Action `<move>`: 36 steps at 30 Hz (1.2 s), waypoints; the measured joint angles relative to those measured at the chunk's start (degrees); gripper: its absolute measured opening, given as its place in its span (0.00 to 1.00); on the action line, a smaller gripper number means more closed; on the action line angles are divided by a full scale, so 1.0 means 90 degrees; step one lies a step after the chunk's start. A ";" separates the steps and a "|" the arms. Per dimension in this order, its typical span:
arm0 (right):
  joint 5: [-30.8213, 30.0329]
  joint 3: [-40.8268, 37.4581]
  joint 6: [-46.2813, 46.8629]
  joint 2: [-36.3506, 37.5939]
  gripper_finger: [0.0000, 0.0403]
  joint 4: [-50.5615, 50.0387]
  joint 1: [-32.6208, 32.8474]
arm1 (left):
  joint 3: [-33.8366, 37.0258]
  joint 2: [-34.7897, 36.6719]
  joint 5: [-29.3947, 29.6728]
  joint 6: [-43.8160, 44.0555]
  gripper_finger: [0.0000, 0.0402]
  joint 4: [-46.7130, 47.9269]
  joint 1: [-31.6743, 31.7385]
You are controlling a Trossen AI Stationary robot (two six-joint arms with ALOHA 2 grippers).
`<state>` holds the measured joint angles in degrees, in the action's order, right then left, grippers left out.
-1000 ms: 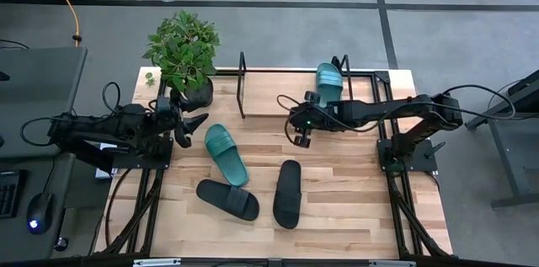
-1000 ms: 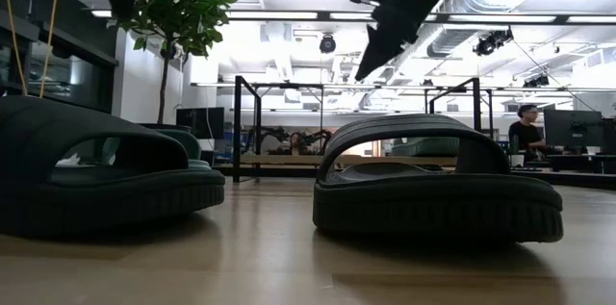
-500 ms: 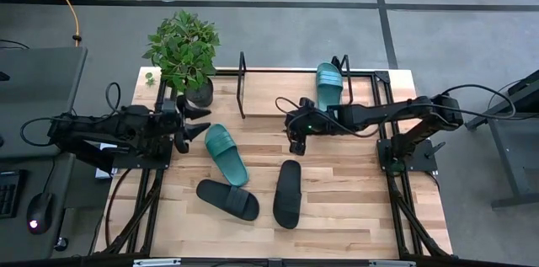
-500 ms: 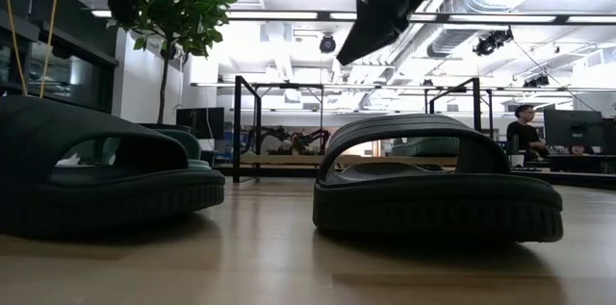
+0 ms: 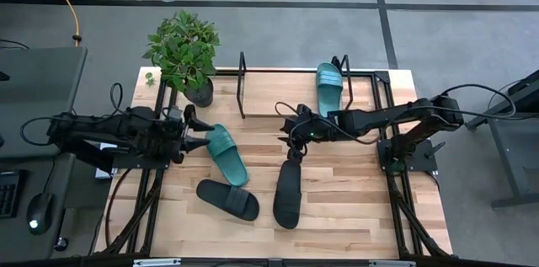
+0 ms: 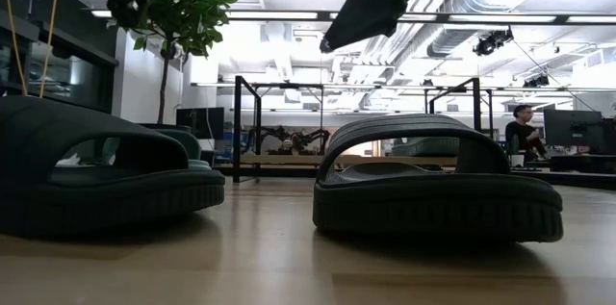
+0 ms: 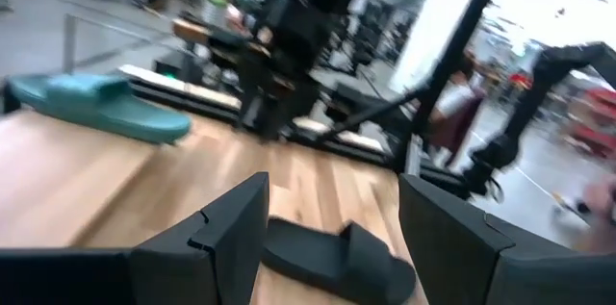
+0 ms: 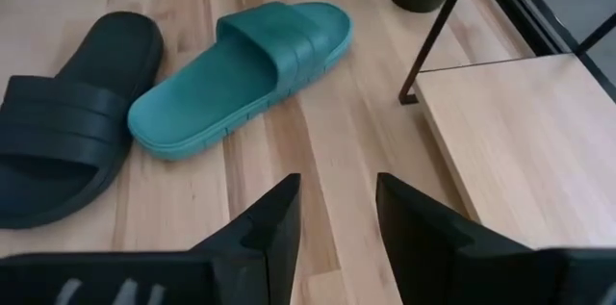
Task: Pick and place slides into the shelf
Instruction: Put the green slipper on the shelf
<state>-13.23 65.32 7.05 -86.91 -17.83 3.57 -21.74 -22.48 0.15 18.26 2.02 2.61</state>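
One teal slide (image 5: pixel 328 84) lies on the shelf (image 5: pixel 278 94) at the table's far side. A second teal slide (image 5: pixel 226 153) and two black slides (image 5: pixel 227 200) (image 5: pixel 286 193) rest sole-down on the tabletop. My right gripper (image 5: pixel 291 142) hangs open and slanting down, in front of the shelf and over the far end of the right black slide. Its wrist view shows the teal slide (image 8: pixel 241 74) and a black slide (image 8: pixel 67 113) ahead. My left gripper (image 5: pixel 200 130) is open and level at the left, just beside the tabletop teal slide's far end.
A potted plant (image 5: pixel 184 52) stands at the far left corner beside the shelf's left black loop frame (image 5: pixel 242 86). The shelf board (image 8: pixel 520 132) has bare room left of the teal slide. Bare wood lies along the table's near edge.
My right gripper has swung from beside the shelf toward the table's near edge and a little left, turning as it went; it now hangs over the right black slide's far end. My left gripper has turned at the wrist, staying beside the teal slide. No slide has moved.
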 joint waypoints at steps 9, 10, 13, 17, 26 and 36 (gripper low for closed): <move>0.0000 -0.0002 0.0002 0.0000 0.31 0.0013 0.0000 | 0.0000 -0.0578 0.0027 0.0020 0.54 0.0882 0.0000; 0.0000 -0.0002 0.0026 0.0000 0.31 0.0013 -0.0002 | -0.0002 -0.0626 0.0162 0.0020 0.54 0.0957 0.0001; 0.0000 -0.0002 0.0069 -0.0001 0.31 0.0013 0.0000 | -0.0002 -0.0700 0.0626 0.0108 0.54 0.1222 0.0002; 0.0009 -0.0002 0.0181 -0.0002 0.31 0.0013 0.0106 | -0.0002 -0.0705 0.0875 0.0366 0.54 0.1925 0.0005; 0.0021 -0.0002 0.0167 -0.0005 0.31 0.0045 0.0370 | -0.0002 -0.0702 0.1630 0.0940 0.54 0.3066 0.0005; 0.0019 -0.0002 0.0167 -0.0005 0.31 0.0061 0.0372 | 0.0342 -0.0705 0.1800 0.1018 0.54 0.3257 0.0161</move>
<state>-13.06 65.30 8.56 -86.96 -17.28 6.92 -18.66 -28.82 16.35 27.42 31.33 4.06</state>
